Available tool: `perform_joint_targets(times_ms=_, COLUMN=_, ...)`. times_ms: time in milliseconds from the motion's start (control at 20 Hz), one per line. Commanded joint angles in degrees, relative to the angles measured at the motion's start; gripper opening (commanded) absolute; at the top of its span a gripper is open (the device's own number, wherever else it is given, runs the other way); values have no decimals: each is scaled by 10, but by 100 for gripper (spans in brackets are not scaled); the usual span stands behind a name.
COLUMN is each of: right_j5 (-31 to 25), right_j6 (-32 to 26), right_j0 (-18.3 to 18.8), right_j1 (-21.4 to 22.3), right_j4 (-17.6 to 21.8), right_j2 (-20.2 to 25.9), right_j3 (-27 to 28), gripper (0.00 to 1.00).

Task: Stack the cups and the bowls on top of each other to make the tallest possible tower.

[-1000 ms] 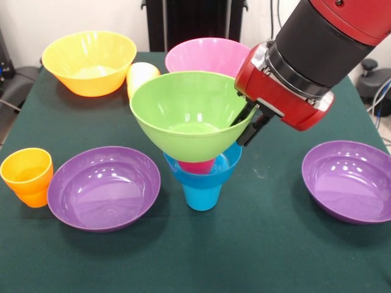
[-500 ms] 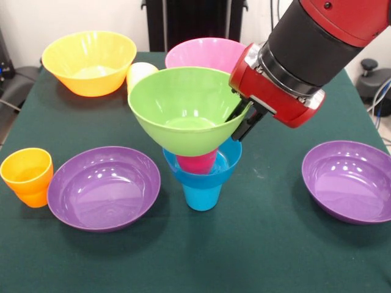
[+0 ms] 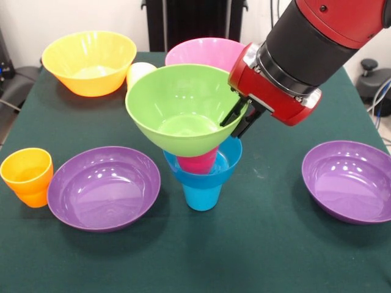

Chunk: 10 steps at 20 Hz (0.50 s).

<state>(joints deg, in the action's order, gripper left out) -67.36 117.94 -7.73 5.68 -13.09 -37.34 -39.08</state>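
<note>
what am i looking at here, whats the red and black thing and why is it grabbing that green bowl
It is a robot arm, seen by one camera from across a green table. Its tool is pinching the rim of the green bowl, which sits tilted on a pink cup in a small blue bowl on a blue cup: a tower. Around it lie two purple bowls, an orange cup, an orange-yellow bowl, a pink bowl and a yellow cup.

Dark green table (image 3: 287, 256), pale wall (image 3: 24, 24), perhaps a chair (image 3: 374, 79) behind.
</note>
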Motion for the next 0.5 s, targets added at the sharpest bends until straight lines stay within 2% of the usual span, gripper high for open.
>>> perform_joint_targets(times_ms=50, right_j5=29, right_j6=80, right_j0=-11, right_j1=4, right_j4=-5, right_j2=71, right_j3=-54, gripper=0)
perform_joint_targets(times_ms=500, right_j5=33, right_j6=87, right_j0=-12, right_j1=-1, right_j4=-10, right_j2=72, right_j3=-49, gripper=0)
